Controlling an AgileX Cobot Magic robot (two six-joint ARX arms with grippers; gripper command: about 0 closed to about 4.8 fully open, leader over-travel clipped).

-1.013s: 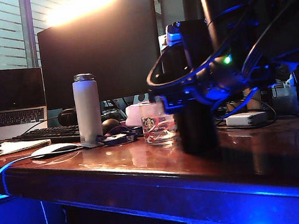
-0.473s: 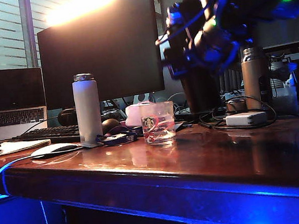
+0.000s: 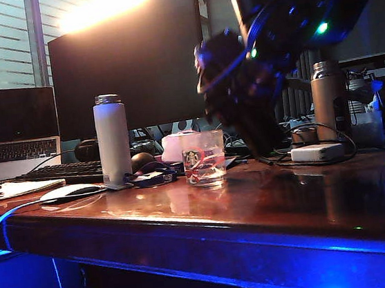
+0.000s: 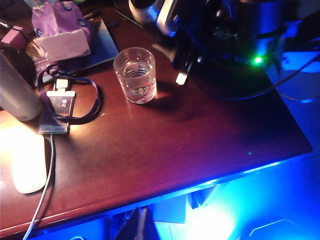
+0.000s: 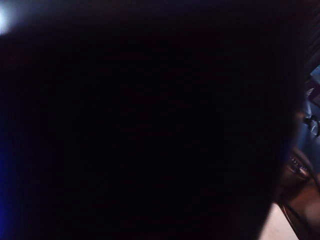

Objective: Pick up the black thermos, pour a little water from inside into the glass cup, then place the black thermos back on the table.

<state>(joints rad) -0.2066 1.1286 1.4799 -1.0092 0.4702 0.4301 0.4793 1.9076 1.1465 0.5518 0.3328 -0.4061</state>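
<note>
I read the glossy reddish-brown wooden table (image 3: 269, 205), blue-lit along its front edge, as a working office desk: big dark monitor (image 3: 128, 68) at the back, laptop (image 3: 13, 129) far left by the blinds.

Right arm is up over the right half of the table, and the tall black cylindrical thermos (image 3: 243, 103) hangs off the surface in it, blurred and tipped toward the cup. My guess: this is the pour approach. The right gripper (image 4: 200, 45) looks clamped round the thermos body; the right wrist camera is blacked out by it, so individual fingers are not visible.

The short clear glass cup (image 4: 135, 75) with the dark logo stands upright, just beside and below the thermos.

Left gripper: closed and empty.
</note>
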